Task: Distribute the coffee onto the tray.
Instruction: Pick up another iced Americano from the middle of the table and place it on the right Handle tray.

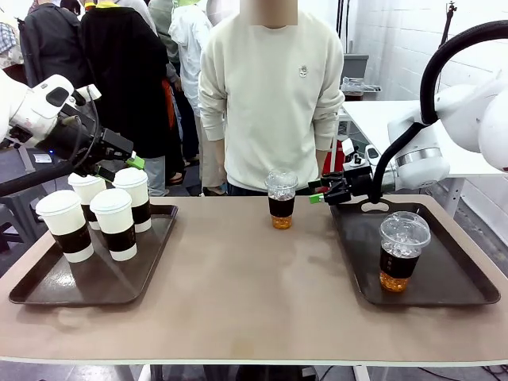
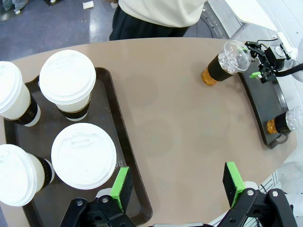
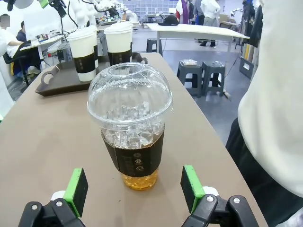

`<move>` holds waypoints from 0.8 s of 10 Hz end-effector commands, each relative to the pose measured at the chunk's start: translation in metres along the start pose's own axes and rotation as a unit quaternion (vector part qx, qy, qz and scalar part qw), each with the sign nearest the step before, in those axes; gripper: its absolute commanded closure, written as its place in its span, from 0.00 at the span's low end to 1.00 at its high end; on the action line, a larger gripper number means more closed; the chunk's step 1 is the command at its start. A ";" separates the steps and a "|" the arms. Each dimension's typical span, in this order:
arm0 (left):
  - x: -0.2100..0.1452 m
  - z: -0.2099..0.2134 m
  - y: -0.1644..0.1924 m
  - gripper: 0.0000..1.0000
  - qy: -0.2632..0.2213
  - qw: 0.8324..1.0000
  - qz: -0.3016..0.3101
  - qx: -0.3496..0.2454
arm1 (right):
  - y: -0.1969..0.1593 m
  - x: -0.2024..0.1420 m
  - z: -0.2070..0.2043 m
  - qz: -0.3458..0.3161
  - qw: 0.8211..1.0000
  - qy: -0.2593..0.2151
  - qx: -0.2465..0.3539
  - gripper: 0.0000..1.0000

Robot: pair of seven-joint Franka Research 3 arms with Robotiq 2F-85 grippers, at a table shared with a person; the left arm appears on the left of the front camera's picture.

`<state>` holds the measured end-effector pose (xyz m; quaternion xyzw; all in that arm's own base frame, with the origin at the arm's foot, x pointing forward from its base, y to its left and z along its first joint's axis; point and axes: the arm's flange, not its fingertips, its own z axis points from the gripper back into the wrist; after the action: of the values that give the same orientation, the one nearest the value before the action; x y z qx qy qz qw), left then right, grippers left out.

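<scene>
R gripper point(image 1: 319, 191) jaws wide apart, just beside iced cup point(image 1: 280, 199) on bare worktop point(image 1: 238, 294), nothing between. 2nd iced cup point(image 1: 401, 251) on R tray point(image 1: 444, 278). L gripper point(image 2: 177, 187) jaws released above L tray point(image 1: 48, 290) w/ 4 paper cups point(image 1: 116, 223).

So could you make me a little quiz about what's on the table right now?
1. How many white paper cups stand on the tray at the robot's left?
2. True or false: the iced coffee in the middle of the table stands on a tray.
3. The right gripper is: A) shut on a cup, B) open beside the middle iced coffee, C) resting on a white cup.

Key: 1) four; 2) false, it stands on the bare table; 3) B.
</scene>
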<state>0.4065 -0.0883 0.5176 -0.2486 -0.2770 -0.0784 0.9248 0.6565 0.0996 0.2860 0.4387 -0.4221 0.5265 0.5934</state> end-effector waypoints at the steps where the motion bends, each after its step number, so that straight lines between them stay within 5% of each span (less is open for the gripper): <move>1: 0.000 0.000 0.001 0.00 0.001 1.000 0.003 -0.009 | -0.005 -0.002 -0.011 0.000 1.000 -0.010 -0.001 0.00; 8: 0.000 0.000 0.001 0.00 0.001 1.000 0.003 -0.009 | -0.022 -0.014 -0.045 0.001 1.000 -0.011 0.009 0.00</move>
<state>0.4064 -0.0884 0.5176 -0.2486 -0.2770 -0.0784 0.9248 0.6694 0.1329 0.2600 0.4527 -0.4144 0.5337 0.5819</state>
